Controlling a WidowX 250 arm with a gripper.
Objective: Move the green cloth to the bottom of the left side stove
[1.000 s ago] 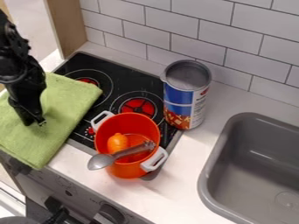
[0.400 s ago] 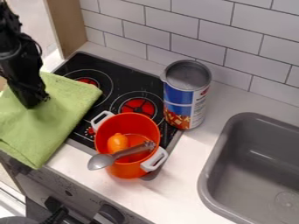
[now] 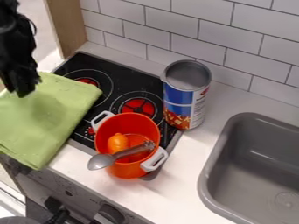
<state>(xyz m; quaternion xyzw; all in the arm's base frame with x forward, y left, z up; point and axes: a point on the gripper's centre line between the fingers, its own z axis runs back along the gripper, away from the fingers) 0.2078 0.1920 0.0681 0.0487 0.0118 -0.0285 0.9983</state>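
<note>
Far left: black arm point(image 3: 12, 39) in from the upper left, gripper point(image 3: 25, 92) pointing down at the cloth's upper left part. Jaws: can't tell if spread or pressed together. No cloth seen pinched or pulled up around them. Contact with the fabric also can't be confirmed from this angle.

Green cloth point(image 3: 50, 116): folded, lying fairly flat over the left side of the stove point(image 3: 125, 78). Right edge runs at a slant across the black top; lower corner reaches the front edge and pokes out past it. Left part runs off the view, so full coverage unknown.

Status: looks mostly or fully done. Cloth is on the left side and takes in the bottom part of it. It also spreads well up toward the rear, so if the target is strictly the bottom, a small pull toward the front may be left. Otherwise just clear the arm.

Next, the left burner point(image 3: 88, 81): partly exposed beside the cloth's top right corner. Right burner point(image 3: 138, 106) is clear of it.

Orange pot point(image 3: 125, 171) at the stove's front, apart from the cloth, spoon point(image 3: 102, 162) across its rim, orange item point(image 3: 117, 142) inside. Can point(image 3: 186, 98) upright at the right edge. Sink point(image 3: 206, 177) set in the tabletop point(image 3: 175, 186), far right. None need touching.
</note>
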